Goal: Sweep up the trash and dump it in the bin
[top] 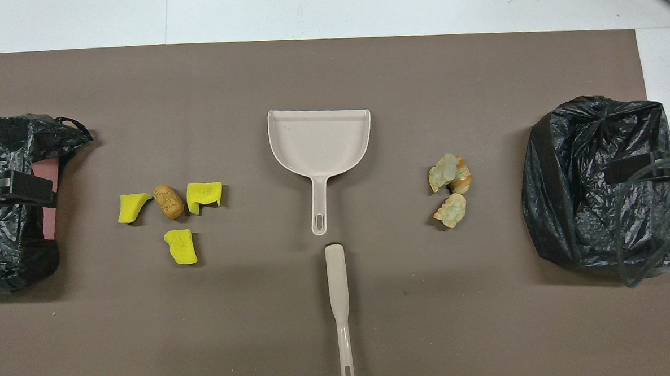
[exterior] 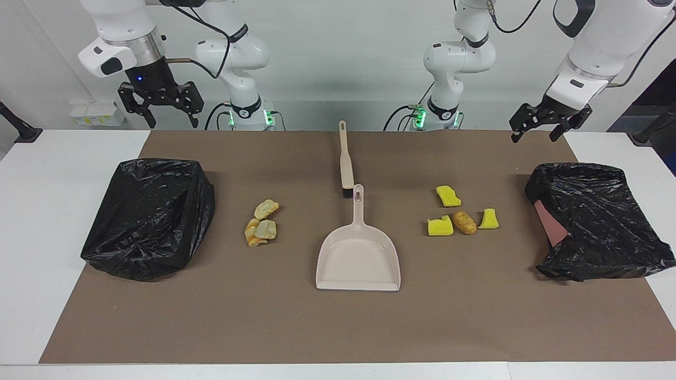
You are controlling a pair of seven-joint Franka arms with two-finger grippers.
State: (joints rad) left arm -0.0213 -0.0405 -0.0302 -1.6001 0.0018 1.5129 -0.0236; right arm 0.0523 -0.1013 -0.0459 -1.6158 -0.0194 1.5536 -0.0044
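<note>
Facing view: left tool, raised near the desk's robot-side edge at the left arm's end, fingers spread, holding nothing. Right tool, raised near the same edge at the right arm's end, fingers spread wide, likewise empty. In the overhead view only dark slivers of each tool show, cut off at the frame's sides.

Black-bagged bin at the left arm's end; crumpled liner hides most of it, a pink patch showing through. Second black-bagged bin at the right arm's end, interior lost in dark folds.

Trash, left-arm group: three yellow sponge chunks and a brown lump, the lump touching one chunk. Trash, right-arm group: pale pastry pieces, heaped together so the count is hard to make out.

Dustpan at desk centre on the brown mat, handle toward the robots. Brush in line with it, nearer the robot-side edge; bristles barely visible.
</note>
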